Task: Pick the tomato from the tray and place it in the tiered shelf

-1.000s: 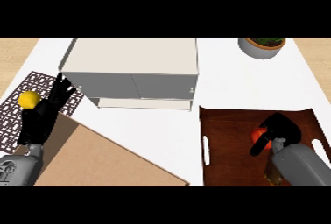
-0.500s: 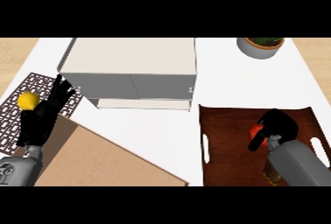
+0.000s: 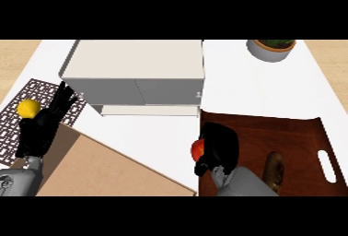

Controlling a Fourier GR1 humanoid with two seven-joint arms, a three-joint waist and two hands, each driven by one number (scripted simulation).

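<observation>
Now right hand (image 3: pixel 219 146) curled round tomato (image 3: pixel 198 148), shifted from tray middle to tray (image 3: pixel 299 131) left edge, nearer tiered shelf (image 3: pixel 136 73); judged mid-carry, placing not yet done. Tomato peeks out at hand's left side, mostly hidden. Round fruit: no clear long axis or pointing visible. Left hand (image 3: pixel 42 126) resting at view's left, fingers straight, empty
</observation>
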